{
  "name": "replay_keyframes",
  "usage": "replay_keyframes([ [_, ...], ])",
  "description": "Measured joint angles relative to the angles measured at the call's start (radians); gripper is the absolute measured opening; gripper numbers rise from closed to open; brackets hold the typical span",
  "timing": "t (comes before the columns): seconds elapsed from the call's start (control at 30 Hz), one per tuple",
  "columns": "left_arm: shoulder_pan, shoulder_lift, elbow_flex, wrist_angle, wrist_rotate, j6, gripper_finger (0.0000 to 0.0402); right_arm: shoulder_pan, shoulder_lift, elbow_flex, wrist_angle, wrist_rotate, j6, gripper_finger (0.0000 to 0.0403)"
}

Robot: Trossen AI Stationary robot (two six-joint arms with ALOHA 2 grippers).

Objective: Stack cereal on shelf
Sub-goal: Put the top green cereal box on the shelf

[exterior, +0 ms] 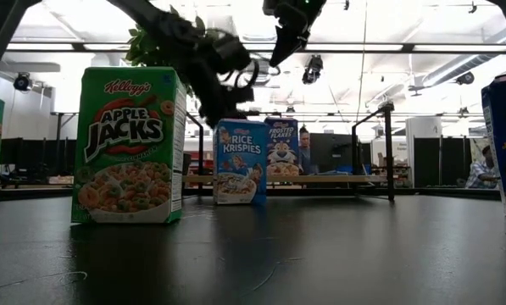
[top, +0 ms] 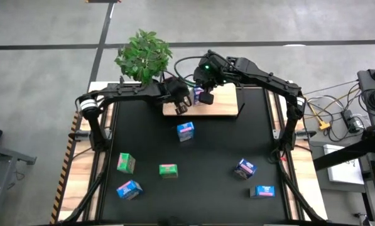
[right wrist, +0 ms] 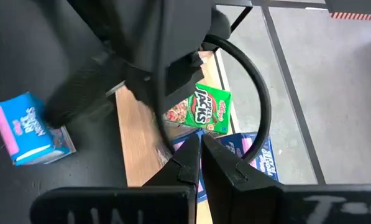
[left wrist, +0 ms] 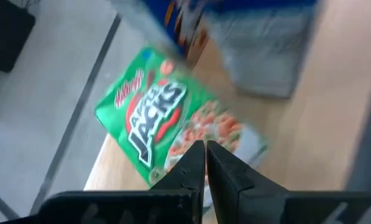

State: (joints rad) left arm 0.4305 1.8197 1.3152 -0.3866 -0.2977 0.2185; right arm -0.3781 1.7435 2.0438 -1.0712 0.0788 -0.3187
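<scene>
The light-wood shelf point(top: 222, 103) lies at the far edge of the black mat. On it a green Apple Jacks carton point(left wrist: 166, 118) lies face up; it also shows in the right wrist view point(right wrist: 201, 109). Beside it a blue Frosted Flakes carton point(exterior: 282, 152) stands upright. My left gripper point(left wrist: 205, 149) is shut and hovers over the green carton, above the shelf's left part point(top: 182, 107). My right gripper point(right wrist: 201, 142) is shut and hangs higher, over the blue carton point(right wrist: 260, 162), with its tips well above it in the low view point(exterior: 275, 58).
Several cartons lie loose on the black mat point(top: 218, 150): blue ones point(top: 185, 130), point(top: 129, 189), point(top: 244, 168), point(top: 264, 191) and green ones point(top: 125, 163), point(top: 168, 170). A potted plant point(top: 144, 55) stands behind the shelf's left end. My two arms come close together over the shelf.
</scene>
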Motion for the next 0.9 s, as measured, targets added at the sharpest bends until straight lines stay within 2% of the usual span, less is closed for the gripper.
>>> replay_keyframes([
  [0.37, -0.007, 0.007, -0.076, 0.029, 0.019, -0.078, 0.0, 0.001, 0.0, 0.0, 0.006, -0.008, -0.005, 0.0009],
  [0.9, -0.054, -0.017, -0.047, -0.093, 0.03, -0.15, 0.0, 0.001, 0.0, 0.0, 0.006, -0.009, -0.003, 0.0009],
])
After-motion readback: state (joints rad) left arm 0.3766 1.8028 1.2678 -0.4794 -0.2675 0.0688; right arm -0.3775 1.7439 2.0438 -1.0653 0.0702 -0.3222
